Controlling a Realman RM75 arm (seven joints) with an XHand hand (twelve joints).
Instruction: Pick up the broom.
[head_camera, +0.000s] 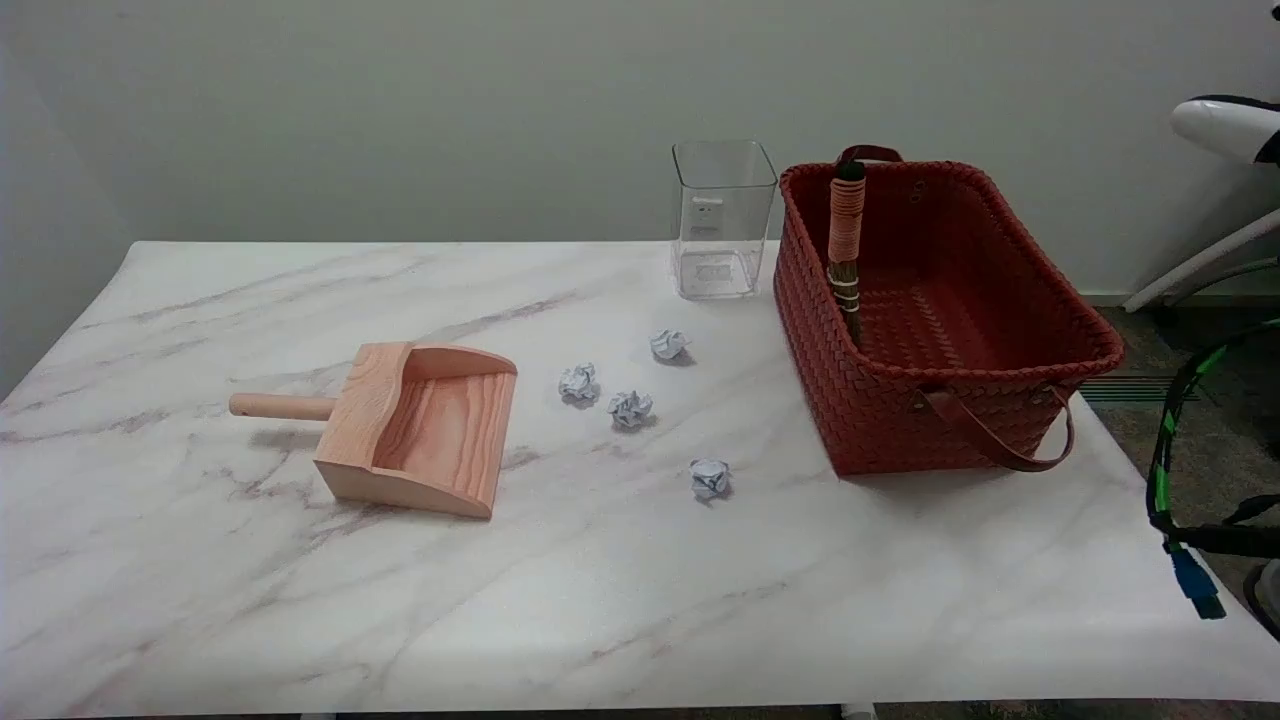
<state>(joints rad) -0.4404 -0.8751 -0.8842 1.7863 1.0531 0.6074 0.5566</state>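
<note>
Head view first: we see the red woven basket on the right part of the marble table, and we use it as our landmark. Broom stands inside the basket, leaning against its left wall near the far left corner; its handle, wrapped in orange cord with a dark tip, rises just above the rim, while the lower end goes down behind the near part of that wall, so we cannot see the bristles. A brown strap handle hangs over the basket's near wall, and another shows at the far rim.

Just left of the basket's far corner stands a clear square container, close to it, though we cannot tell whether they touch. Left of the basket, four crumpled paper balls lie scattered on the tabletop, apart from one another. Farther left of those rests a wooden dustpan, its round handle pointing away from the basket.

Our right hand does not appear in this view, so we cannot tell how its fingers stand. Right of the basket, beyond the table edge, we see a black and green cable.
</note>
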